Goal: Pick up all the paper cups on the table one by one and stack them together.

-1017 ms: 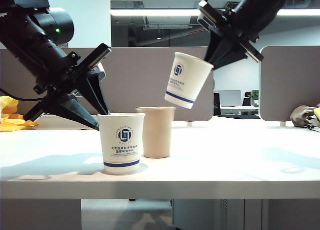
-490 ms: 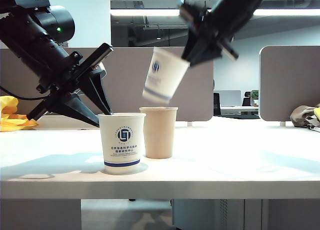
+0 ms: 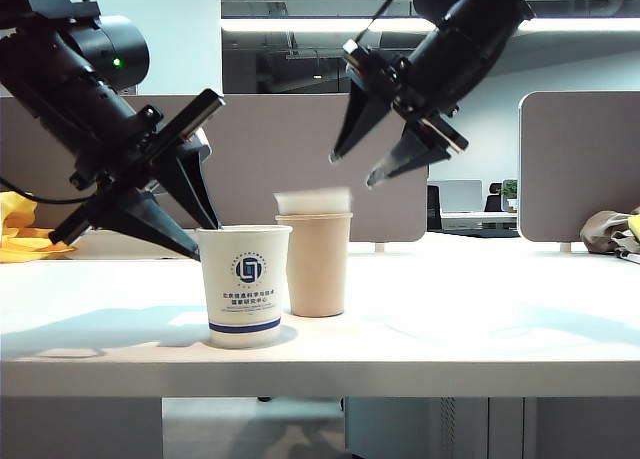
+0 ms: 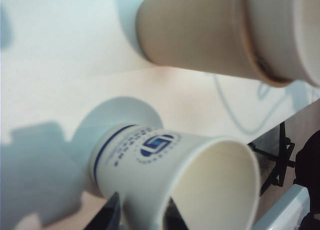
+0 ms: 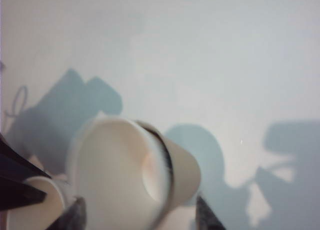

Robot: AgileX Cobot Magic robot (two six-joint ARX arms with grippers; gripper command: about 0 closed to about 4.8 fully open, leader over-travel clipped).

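A white paper cup with a blue logo (image 3: 245, 284) stands upright near the table's (image 3: 450, 329) front edge. My left gripper (image 3: 207, 241) is open and straddles this cup's rim on its left side, one finger outside and one inside the wall (image 4: 142, 217). Just behind and right stands the tan paper cup (image 3: 318, 269) with a second white cup (image 3: 313, 201) nested in it, only its blurred rim showing. My right gripper (image 3: 351, 172) hangs open a little above and right of that pair. In the right wrist view the nested white cup (image 5: 110, 175) sits inside the tan cup (image 5: 185, 175), between the spread fingers of the right gripper (image 5: 140, 219).
Grey-brown partition panels (image 3: 300, 149) stand behind the table. A yellow object (image 3: 20, 229) lies at the far left and a bundle of cloth (image 3: 615, 229) at the far right. The table's thick front edge runs just below the near cup.
My right gripper carried the logo cup left and down over the tan cup, then opened. The cup has left it and now sits in the tan cup. The left arm stayed still.
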